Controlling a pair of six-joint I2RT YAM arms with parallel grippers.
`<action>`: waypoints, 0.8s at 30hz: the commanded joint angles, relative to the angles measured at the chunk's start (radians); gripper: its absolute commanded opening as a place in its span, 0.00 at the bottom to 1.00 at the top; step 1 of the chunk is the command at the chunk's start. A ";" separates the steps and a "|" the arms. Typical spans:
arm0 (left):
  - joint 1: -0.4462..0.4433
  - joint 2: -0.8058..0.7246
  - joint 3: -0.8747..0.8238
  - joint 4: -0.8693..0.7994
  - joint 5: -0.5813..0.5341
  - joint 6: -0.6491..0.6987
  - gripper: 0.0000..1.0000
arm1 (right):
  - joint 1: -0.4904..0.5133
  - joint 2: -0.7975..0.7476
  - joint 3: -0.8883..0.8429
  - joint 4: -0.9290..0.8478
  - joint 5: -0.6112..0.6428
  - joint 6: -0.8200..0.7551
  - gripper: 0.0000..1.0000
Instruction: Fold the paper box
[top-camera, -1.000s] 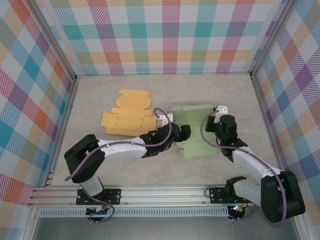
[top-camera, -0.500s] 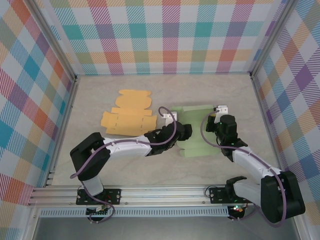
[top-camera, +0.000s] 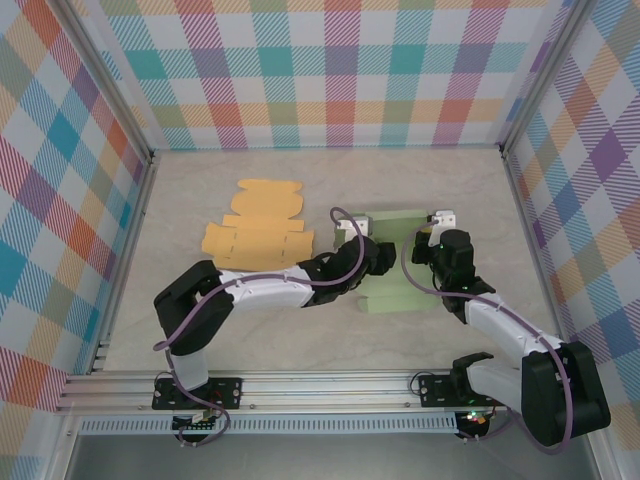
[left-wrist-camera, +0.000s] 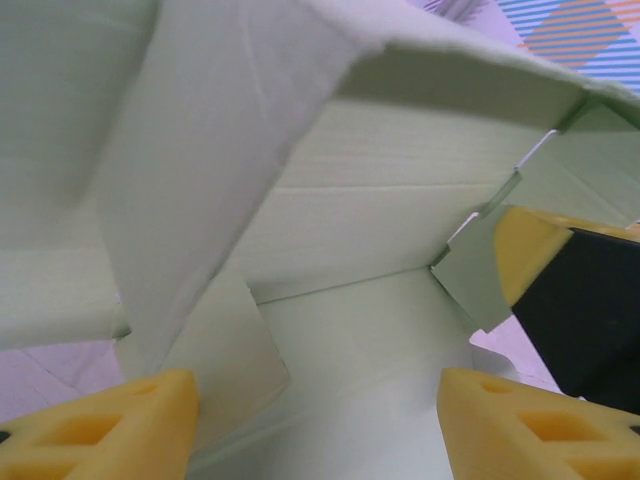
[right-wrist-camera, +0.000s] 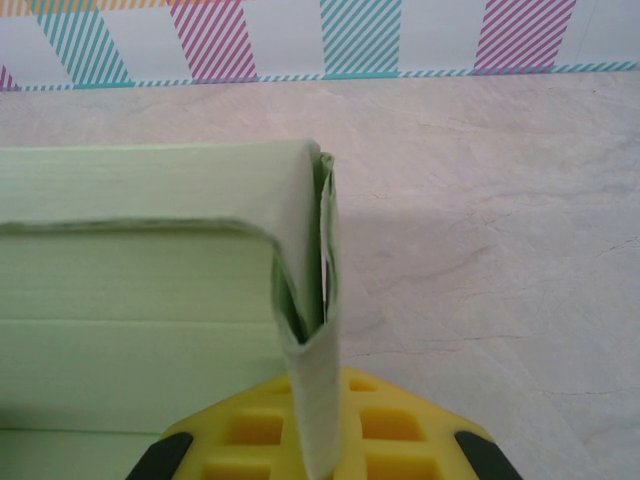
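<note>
The green paper box (top-camera: 398, 285) sits half-formed on the table (top-camera: 200, 180), just to the right of the orange cardboard sheet (top-camera: 255, 232).

The right gripper (right-wrist-camera: 318, 425) is clamped on a doubled-over wall at the side of the box farthest from the orange sheet. The left gripper (left-wrist-camera: 318, 425) reaches in from the side nearest that sheet. Its 2 yellow fingers (left-wrist-camera: 100, 430) stand apart with a loose flap and floor panel between them, gripping nothing.

The box looks like thin, light card. It is probably stiff across each panel and willing to bend only along its scored creases, and likely to spring back if let go. On the smooth table it would probably slide under a 1-sided push, so 1 hold should anchor it. The best hold is a pinch on a panel's edge close to a crease. Squeezing mid-panel risks a dent.
</note>
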 joint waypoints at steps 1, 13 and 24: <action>-0.009 0.010 0.036 0.001 -0.041 0.024 0.65 | -0.002 -0.010 -0.008 0.035 -0.016 0.019 0.00; -0.013 -0.172 -0.067 0.016 0.117 0.108 0.67 | -0.001 -0.007 -0.006 0.036 -0.015 0.020 0.00; -0.015 -0.518 -0.264 -0.061 0.057 0.163 0.72 | -0.002 -0.012 -0.007 0.032 -0.025 0.021 0.00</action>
